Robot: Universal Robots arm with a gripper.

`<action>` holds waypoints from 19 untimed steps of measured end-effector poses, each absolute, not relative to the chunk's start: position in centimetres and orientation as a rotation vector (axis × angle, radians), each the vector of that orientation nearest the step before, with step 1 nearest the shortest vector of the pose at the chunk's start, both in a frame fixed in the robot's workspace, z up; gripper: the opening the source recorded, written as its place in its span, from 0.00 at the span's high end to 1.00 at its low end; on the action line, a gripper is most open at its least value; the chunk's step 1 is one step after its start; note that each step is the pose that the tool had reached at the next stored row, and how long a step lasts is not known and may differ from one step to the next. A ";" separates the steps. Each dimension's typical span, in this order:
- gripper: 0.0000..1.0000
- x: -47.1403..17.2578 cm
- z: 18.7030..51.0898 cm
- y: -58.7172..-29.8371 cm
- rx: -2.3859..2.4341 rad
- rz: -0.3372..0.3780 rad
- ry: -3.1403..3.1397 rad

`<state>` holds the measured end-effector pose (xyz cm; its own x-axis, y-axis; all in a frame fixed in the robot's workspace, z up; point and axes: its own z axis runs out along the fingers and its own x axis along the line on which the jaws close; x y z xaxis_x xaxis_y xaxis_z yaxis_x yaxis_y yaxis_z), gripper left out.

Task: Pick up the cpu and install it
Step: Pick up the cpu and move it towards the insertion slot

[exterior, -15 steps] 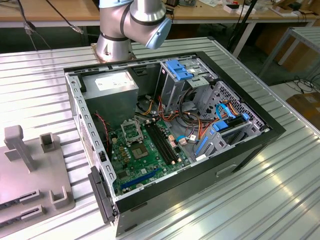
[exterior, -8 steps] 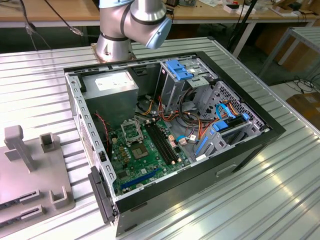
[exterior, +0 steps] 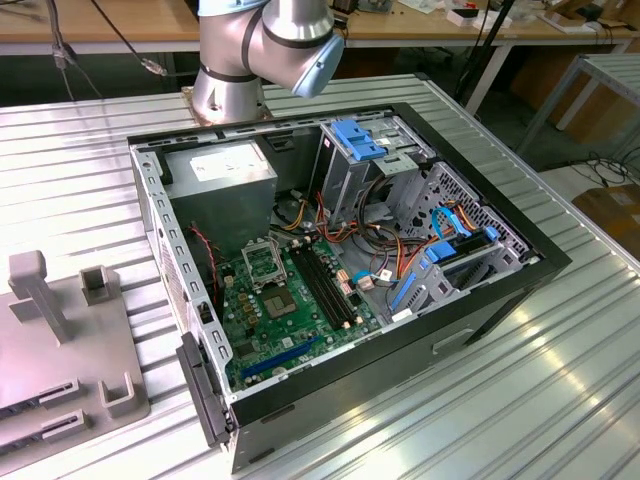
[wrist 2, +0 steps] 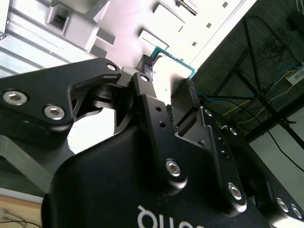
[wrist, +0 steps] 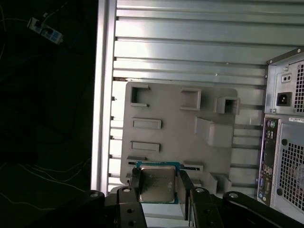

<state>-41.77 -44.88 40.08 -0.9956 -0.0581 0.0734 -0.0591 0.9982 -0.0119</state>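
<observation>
In the first wrist view the cpu (wrist: 156,186), a small square chip with a silver-grey top and a green edge, sits between my two black fingers. My gripper (wrist: 158,184) is shut on it and holds it well above the grey fixture plate (wrist: 175,128). The second wrist view shows the same grip from behind: the gripper (wrist 2: 167,78) clamps the cpu (wrist 2: 178,62) by two opposite edges. In the exterior view the open computer case (exterior: 340,270) lies on the table, with the green motherboard (exterior: 290,315) and its silver socket frame (exterior: 262,262) inside.
The grey fixture plate (exterior: 60,340) with raised holders lies on the ribbed metal table (exterior: 500,400) at the exterior view's left of the case. Cables, blue drive brackets (exterior: 355,140) and a power supply (exterior: 225,180) crowd the case. The arm's base (exterior: 230,85) stands behind it.
</observation>
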 end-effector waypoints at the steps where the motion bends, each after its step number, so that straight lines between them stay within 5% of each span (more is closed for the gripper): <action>1: 0.59 -41.7 40.1 -44.9 0.090 0.021 -3.066; 19: 0.59 -40.1 40.1 -44.9 0.089 0.021 -3.054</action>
